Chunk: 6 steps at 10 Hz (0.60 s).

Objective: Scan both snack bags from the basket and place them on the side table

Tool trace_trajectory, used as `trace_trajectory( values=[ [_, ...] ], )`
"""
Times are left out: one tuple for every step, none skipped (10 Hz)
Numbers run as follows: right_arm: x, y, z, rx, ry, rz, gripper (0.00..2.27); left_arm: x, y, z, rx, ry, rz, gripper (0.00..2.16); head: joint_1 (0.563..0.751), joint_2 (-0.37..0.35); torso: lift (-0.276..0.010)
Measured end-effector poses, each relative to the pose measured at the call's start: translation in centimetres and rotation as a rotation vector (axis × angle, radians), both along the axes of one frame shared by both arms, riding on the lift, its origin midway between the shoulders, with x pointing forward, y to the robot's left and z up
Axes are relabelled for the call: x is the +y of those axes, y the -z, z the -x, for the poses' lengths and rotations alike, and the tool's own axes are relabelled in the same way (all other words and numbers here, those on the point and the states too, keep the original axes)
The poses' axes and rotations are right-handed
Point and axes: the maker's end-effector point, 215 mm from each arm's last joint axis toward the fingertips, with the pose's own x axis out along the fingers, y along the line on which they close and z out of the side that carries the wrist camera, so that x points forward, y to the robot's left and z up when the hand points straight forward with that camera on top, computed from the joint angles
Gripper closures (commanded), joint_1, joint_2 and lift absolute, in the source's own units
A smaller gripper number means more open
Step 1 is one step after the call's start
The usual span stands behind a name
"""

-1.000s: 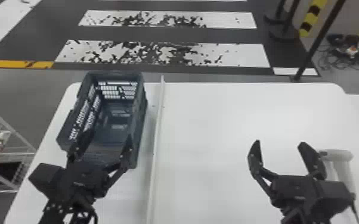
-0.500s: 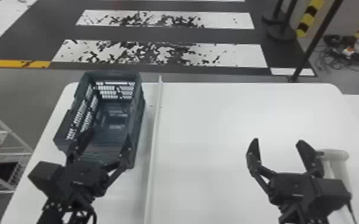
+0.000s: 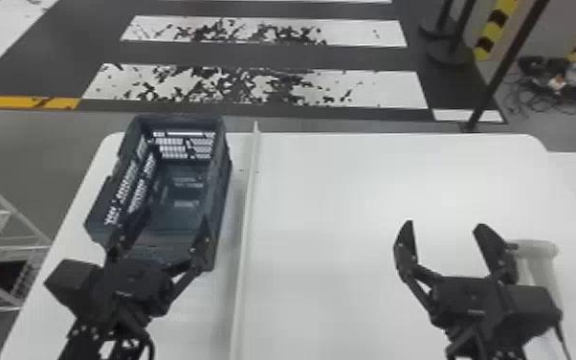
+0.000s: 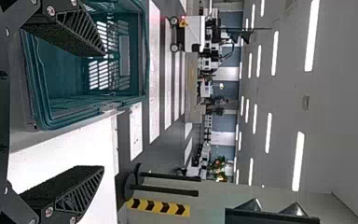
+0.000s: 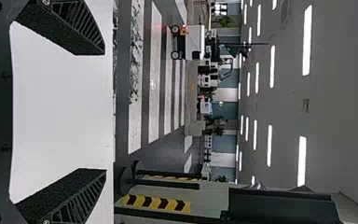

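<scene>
White table beneath the basket, left gripper and right gripper wide, I'd gently pinch likely-soft snack bags by seams.

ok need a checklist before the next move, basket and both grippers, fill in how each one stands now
1. Left gripper open with nothing between its fingers: ok.
2. Right gripper open with nothing between its fingers: ok.
3. Basket upright on the table, left of the long strip: ok.
4. Snack bags within the left gripper's reach inside the basket: not ok, the basket is empty.
5. Right gripper free of the pale device beside it: ok, they only overlap in the head view.
6. A snack bag held, ready to scan: not ok, both grippers are empty.
</scene>
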Motion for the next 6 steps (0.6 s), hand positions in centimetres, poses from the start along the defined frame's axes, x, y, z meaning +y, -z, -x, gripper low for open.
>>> trace_trajectory(
  values=[
    [0.00,-0.01,-0.01,0.000,0.000,0.000,0.02,0.01,0.01,-0.10,-0.001,-0.001,0.001,0.14,0.695,0.011,-0.075],
    [0.00,-0.01,-0.02,0.000,0.000,0.000,0.02,0.01,-0.01,-0.19,-0.002,0.000,0.002,0.14,0.695,0.011,-0.075],
    [0.00,-0.02,-0.02,0.000,0.000,0.000,0.02,0.00,0.02,-0.23,-0.002,0.000,0.003,0.14,0.695,0.011,-0.075],
    [0.00,-0.02,-0.02,0.000,0.000,0.000,0.02,-0.03,0.11,-0.23,0.000,0.001,0.003,0.14,0.695,0.010,-0.075],
    [0.00,-0.02,-0.02,0.000,0.000,0.000,0.02,-0.04,0.23,-0.23,0.002,0.001,0.003,0.14,0.695,0.010,-0.075],
    [0.00,-0.01,-0.01,0.000,0.000,0.000,0.02,-0.03,0.30,-0.22,0.003,0.001,0.004,0.14,0.695,0.010,-0.075]
  ],
)
